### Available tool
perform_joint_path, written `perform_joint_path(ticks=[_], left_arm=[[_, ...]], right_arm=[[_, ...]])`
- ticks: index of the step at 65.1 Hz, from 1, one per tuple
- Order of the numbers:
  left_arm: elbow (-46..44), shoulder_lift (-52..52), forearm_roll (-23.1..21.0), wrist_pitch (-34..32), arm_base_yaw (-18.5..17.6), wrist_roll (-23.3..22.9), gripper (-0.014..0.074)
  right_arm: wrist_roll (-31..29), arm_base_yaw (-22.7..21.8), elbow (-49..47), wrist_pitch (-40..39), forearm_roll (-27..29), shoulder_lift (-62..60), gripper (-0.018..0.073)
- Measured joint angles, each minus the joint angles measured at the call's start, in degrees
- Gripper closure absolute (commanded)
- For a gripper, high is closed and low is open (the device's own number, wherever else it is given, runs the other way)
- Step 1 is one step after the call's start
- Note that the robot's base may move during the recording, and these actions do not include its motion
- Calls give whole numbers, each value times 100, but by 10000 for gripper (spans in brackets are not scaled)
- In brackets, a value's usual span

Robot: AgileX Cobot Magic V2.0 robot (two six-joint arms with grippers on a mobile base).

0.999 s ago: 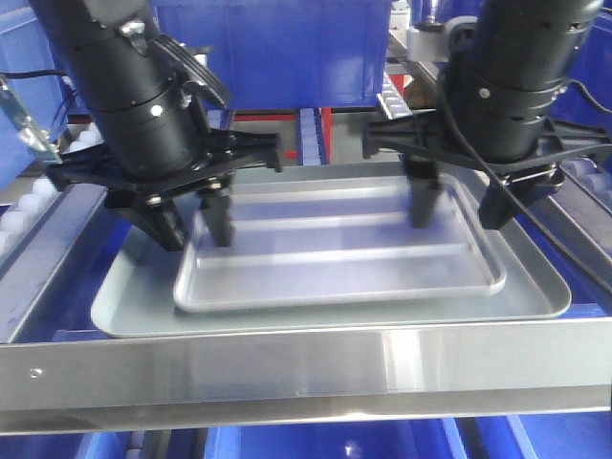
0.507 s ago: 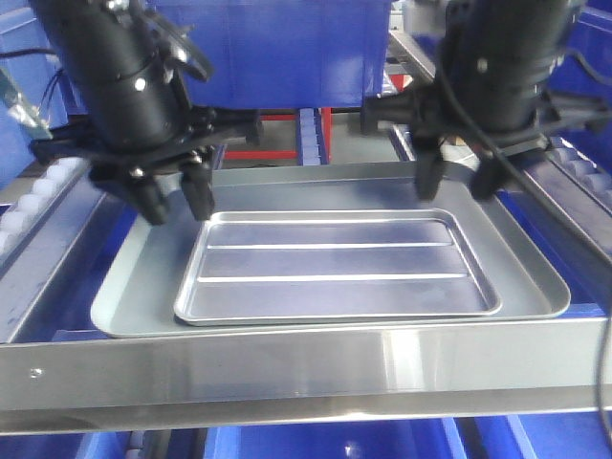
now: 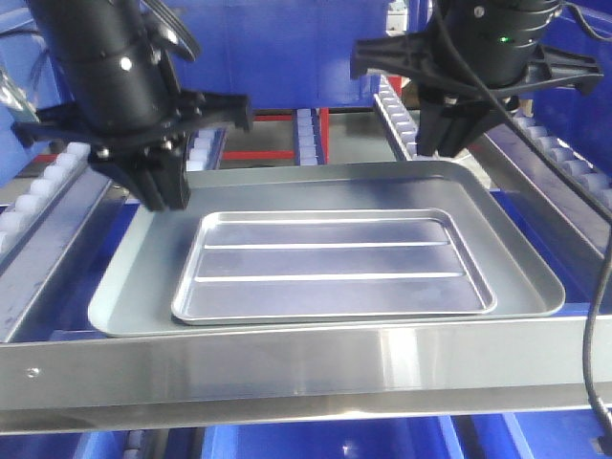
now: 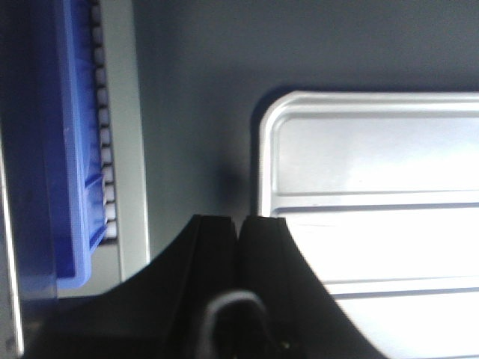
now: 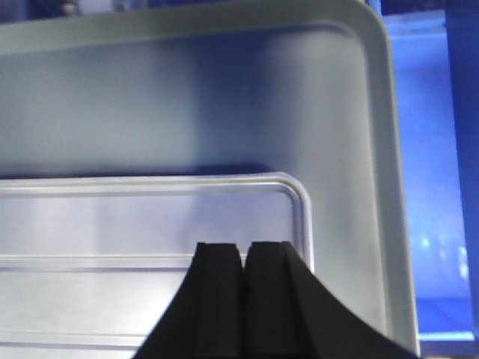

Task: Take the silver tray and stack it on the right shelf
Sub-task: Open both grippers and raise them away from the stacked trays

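Note:
The silver tray (image 3: pixel 335 263), shiny with two raised ridges, lies flat inside a larger dull grey tray (image 3: pixel 134 277) on the shelf behind the broad polished front bar (image 3: pixel 306 368). My left gripper (image 3: pixel 167 191) hangs shut and empty above the grey tray's far left part, just left of the silver tray's corner (image 4: pixel 273 105). My right gripper (image 3: pixel 449 134) is shut and empty, raised above the far right corner. In the right wrist view the fingertips (image 5: pixel 243 250) are over the silver tray's corner (image 5: pixel 296 191).
Rails of small white rollers (image 3: pixel 38 191) run along both sides of the shelf (image 3: pixel 564 163). Blue bins (image 3: pixel 277 48) stand behind and below. A blue bin edge (image 4: pixel 71 149) and roller strip show at the left of the left wrist view.
Both grippers have let go of the silver tray, closed and lifted away. The tray now lies still inside the grey tray.

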Motion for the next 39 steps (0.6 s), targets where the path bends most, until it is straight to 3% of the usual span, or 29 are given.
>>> perform_joint_path(ticks=[14, 30, 39], left_arm=[[698, -674, 62, -1002, -186, 0, 693], [1985, -1876, 531, -2401, -239, 0, 693], [2829, -2815, 998, -3101, -239, 0, 693]], right_arm=[[0, 0, 1015, -1512, -73, -705, 505], [0, 10, 2635, -3378, -1045, -2154, 505], [0, 22, 3392, -3795, -1341, -2996, 505]])
